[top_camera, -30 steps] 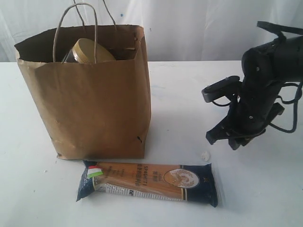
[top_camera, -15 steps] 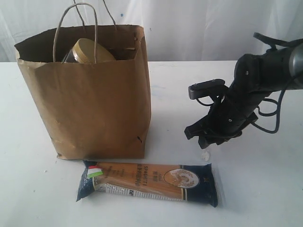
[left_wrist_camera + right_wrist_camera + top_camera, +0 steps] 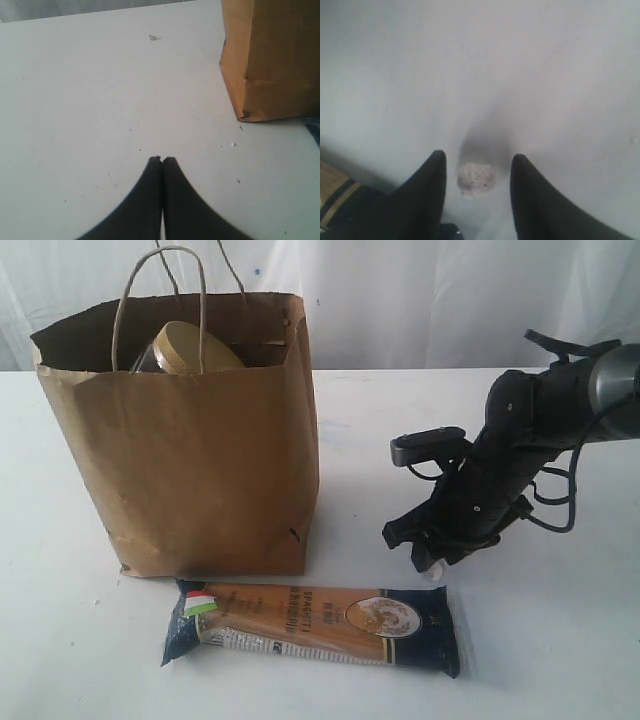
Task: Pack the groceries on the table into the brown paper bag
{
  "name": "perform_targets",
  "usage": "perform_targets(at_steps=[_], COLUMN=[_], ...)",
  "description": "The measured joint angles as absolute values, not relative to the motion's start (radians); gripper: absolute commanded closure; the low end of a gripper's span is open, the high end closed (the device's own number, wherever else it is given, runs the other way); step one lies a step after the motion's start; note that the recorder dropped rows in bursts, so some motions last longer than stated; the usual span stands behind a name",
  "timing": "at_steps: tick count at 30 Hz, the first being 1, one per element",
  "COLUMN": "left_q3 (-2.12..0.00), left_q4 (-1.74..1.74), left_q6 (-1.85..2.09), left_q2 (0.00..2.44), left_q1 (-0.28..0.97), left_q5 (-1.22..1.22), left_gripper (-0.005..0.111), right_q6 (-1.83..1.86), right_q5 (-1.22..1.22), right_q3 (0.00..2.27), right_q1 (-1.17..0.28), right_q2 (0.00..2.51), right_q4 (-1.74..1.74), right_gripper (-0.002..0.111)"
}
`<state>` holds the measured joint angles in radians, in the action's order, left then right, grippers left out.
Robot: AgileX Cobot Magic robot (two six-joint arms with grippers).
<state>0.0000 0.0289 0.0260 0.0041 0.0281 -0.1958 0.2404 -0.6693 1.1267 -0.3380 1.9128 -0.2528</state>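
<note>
The brown paper bag [image 3: 185, 440] stands upright on the white table [image 3: 90, 650], and a gold-lidded nut jar [image 3: 190, 350] shows in its mouth. The navy-orange spaghetti pack [image 3: 315, 625] lies flat in front of the bag. My right gripper [image 3: 432, 562] is down at the table just beyond the pack's right end, open, with a small white lump [image 3: 476, 179] lying between its fingers without touching either. My left gripper [image 3: 162, 159] is shut and empty over bare table, near the bag's corner [image 3: 245, 107]; the exterior view does not show it.
Tiny white crumbs [image 3: 233, 144] lie on the table near the bag's corner. A corner of the spaghetti pack [image 3: 340, 200] shows beside the right gripper. White curtain hangs behind the table.
My right arm has swung left and down from the right edge, bringing its open gripper around the small white lump. Bag and spaghetti pack have not moved.
</note>
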Motion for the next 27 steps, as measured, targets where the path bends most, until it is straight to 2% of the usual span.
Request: perform_targets(at_steps=[6, 9, 20, 27], left_q3=[0.000, 0.000, 0.000, 0.000], left_q4=[0.029, 0.029, 0.029, 0.029], left_q6=[0.026, 0.026, 0.026, 0.026], left_q2=[0.004, 0.004, 0.004, 0.004], left_q1=[0.028, 0.028, 0.028, 0.028], left_q5=[-0.196, -0.196, -0.196, -0.196], left_gripper=[0.107, 0.107, 0.107, 0.107], right_q6=[0.249, 0.251, 0.253, 0.282], right_q5=[-0.669, -0.671, -0.720, -0.895], right_q3=[1.127, 1.127, 1.172, 1.192], right_q1=[-0.338, -0.338, -0.338, -0.338], right_q2=[1.913, 1.913, 1.915, 1.810], right_q4=[-0.255, -0.255, -0.316, -0.341], right_gripper=[0.101, 0.107, 0.108, 0.108])
